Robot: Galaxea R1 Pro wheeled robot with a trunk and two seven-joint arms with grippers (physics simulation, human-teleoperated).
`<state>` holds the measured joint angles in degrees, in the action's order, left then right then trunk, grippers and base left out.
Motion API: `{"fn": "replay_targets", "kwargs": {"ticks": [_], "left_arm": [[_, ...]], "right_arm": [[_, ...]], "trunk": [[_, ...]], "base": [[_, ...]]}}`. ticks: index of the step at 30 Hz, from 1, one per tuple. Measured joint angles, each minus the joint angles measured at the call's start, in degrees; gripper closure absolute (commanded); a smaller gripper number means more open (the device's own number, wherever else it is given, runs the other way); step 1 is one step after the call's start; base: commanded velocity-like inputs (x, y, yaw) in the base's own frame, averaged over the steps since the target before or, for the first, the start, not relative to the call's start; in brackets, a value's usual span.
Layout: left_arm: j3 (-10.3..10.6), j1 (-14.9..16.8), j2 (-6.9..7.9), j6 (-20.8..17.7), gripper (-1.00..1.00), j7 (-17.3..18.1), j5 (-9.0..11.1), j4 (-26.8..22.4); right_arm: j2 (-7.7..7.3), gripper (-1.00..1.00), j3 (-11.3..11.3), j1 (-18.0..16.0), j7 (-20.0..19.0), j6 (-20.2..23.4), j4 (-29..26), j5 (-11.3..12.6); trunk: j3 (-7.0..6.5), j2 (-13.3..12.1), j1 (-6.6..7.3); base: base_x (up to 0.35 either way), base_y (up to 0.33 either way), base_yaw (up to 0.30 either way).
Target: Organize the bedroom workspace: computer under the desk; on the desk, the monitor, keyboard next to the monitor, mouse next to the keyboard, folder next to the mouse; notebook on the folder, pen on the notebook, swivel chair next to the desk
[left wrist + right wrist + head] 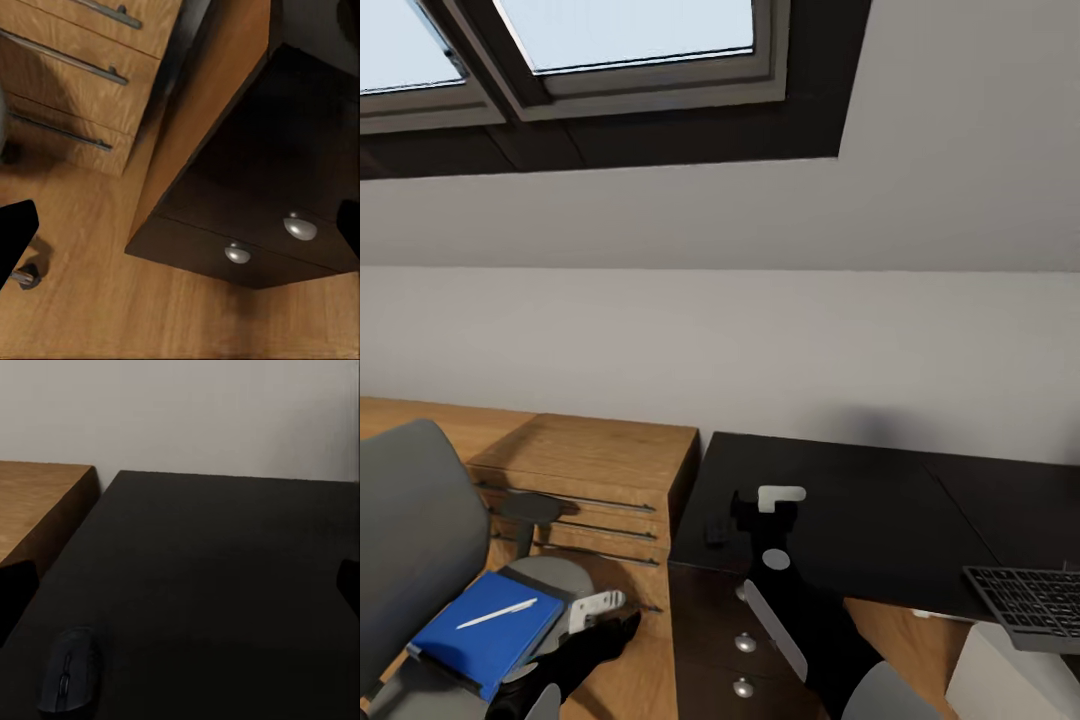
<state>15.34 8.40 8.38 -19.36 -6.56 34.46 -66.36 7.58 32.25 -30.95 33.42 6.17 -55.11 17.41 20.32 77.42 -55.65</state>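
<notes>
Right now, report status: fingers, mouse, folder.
Left gripper, right gripper: fingers open, empty. Small black rounded mouse on long black desk. Bright blue flat folder on grey padded chair, thin white pen atop.

Worktop [860,500]: centre to right of the head frame, against the wall.
Mouse [716,530]: on the worktop, near its left front corner; lower left of the right wrist frame [69,679].
Keyboard [1028,602]: at the worktop's front edge, lower right of the frame.
Drawers [745,643]: under the worktop's left end, knobs stacked one above another.
Wooden cabinet [595,470]: just left of the worktop, a narrow gap between.
Swivel chair [415,530]: lower left, before the cabinet.
Folder [485,630]: on the chair seat.
Pen [497,613]: atop the folder.
Windows [630,40]: upper left, above the wall.
</notes>
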Motion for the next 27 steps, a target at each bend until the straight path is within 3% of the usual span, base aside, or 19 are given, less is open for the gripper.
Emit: {"fn": "replay_targets", "kwargs": {"ticks": [5,9,15,18,27], "left_arm": [[1.0,0.0,-0.69,1.2,-1.00,0.1,0.0,4.5],[1.9,0.0,-2.09,6.4,-1.00,0.3,-0.2,10.0],[4.1,0.0,-2.56,8.3,-1.00,0.2,-0.5,14.7],[4.4,0.0,-2.57,11.7,-1.00,0.1,-0.2,15.8],[4.3,0.0,-2.52,13.2,-1.00,0.1,-0.1,16.1]], "right_arm": [[0.00,-1.00,0.0,0.0,0.0,0.0,0.0,0.0],[0.00,-1.00,0.1,0.0,-0.1,0.0,-0.1,-0.1],[0.00,-1.00,0.2,0.1,-0.2,-0.1,-0.1,-0.2],[0.00,-1.00,0.2,0.0,-0.3,-0.1,-0.1,-0.2],[0.00,-1.00,0.2,0.0,-0.2,-0.2,-0.1,-0.2]], "trunk": [[-0.38,0.0,0.00],[-0.69,0.0,0.00],[-0.93,0.0,0.00],[-0.95,0.0,0.00],[-1.00,0.0,-0.03]], "base": [[0.000,0.000,-0.200],[0.000,0.000,-0.197],[0.000,0.000,-0.078],[0.000,0.000,-0.008],[-0.062,0.000,-0.028]]}}
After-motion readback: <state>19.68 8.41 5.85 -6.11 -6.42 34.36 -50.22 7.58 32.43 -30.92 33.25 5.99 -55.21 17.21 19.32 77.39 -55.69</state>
